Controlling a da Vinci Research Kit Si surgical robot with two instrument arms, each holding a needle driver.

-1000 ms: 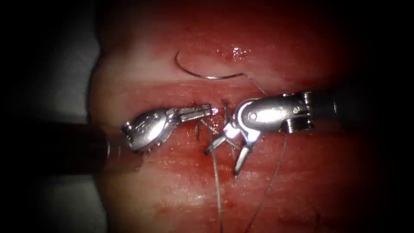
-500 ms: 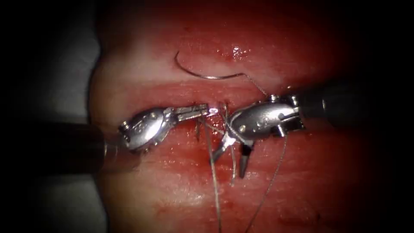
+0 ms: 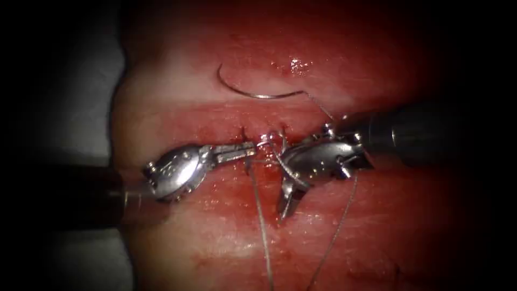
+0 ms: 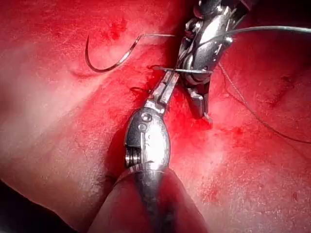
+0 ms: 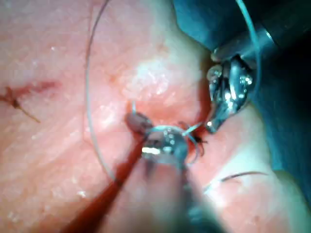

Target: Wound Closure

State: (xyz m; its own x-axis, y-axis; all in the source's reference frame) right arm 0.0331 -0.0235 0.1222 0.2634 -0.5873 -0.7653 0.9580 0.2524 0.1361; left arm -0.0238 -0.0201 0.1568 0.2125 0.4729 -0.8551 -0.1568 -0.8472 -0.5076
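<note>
The curved needle lies loose on the tissue on the far side of the cut, held by neither tool and not in the tissue; the left wrist view also has the needle. My left tool reaches in from the left and is shut on the thread at the stitch site. The right tool points down just right of it, with thread wound around its wrist. A second strand trails down toward the near edge. The left tool grips a taut strand against the right tool.
Red fluid wets the tissue around the cut. A pale cloth lies beyond the tissue's left edge. The two tool tips work very close together over the stitch site. The right wrist view has the left tool and a long thread loop.
The left tool has drawn left and downward with the thread. The right tool has shifted left and lower, its tip swinging in under the stitch site. The needle has stayed put.
</note>
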